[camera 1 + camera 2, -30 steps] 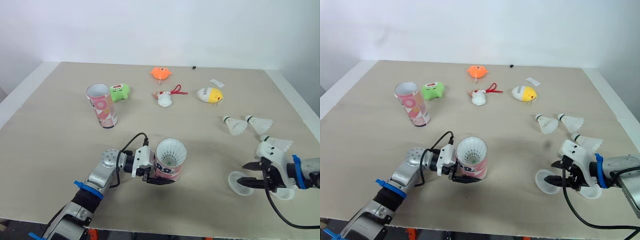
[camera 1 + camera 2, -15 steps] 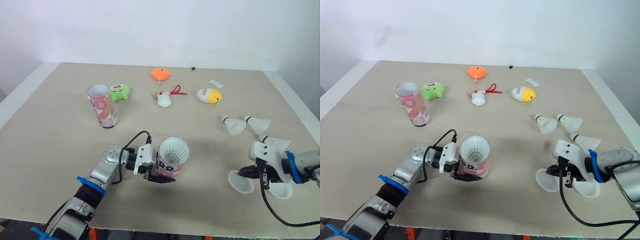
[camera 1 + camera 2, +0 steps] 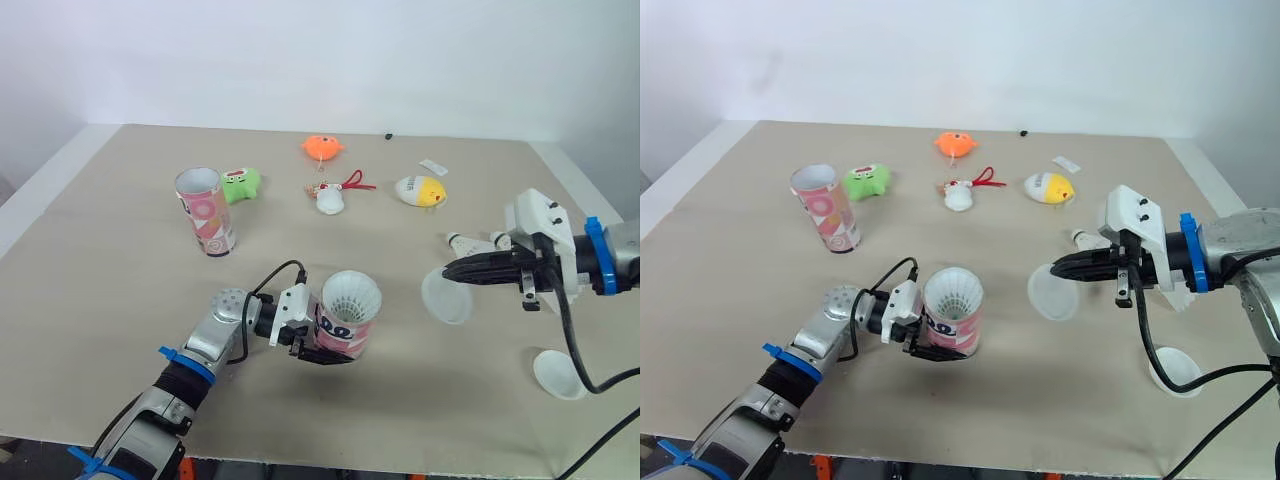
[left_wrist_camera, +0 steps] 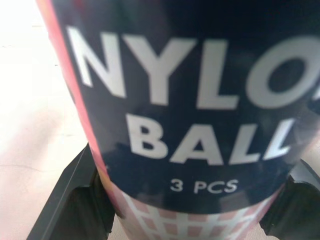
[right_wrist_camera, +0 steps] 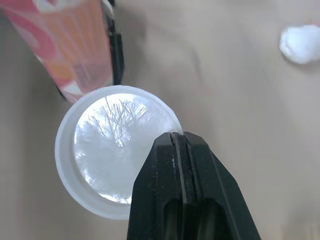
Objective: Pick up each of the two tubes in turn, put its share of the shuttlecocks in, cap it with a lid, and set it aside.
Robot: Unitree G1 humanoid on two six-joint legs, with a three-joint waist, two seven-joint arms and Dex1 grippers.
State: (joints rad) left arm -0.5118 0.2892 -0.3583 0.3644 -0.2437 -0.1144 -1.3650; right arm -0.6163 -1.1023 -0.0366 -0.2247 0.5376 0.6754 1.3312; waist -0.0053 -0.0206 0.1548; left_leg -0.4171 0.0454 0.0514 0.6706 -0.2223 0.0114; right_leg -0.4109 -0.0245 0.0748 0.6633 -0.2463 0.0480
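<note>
Right gripper (image 3: 462, 270), clenched on the rim of a clear lid (image 3: 446, 297), holds it to the right of the upright tube (image 3: 345, 328), mouth upward, which the left gripper (image 3: 322, 347) clasps on the table (image 3: 120, 260).

Left arm (image 3: 190, 365): enters from the lower left, forearm angled up and inward, wrist lying low over the surface (image 3: 120, 250).
Left claw (image 3: 322, 354): just above the surface, one black finger (image 4: 75, 200) on either side of the tube (image 3: 345, 322) near its base, clamped on it.
Right arm (image 3: 612, 262): enters from the right edge, raised off the surface, about level, pointing toward the robot's left.
Right claw (image 3: 452, 271): fingers pressed together, pinching the rim of a lid (image 3: 445, 298) held tilted in the air.
</note>
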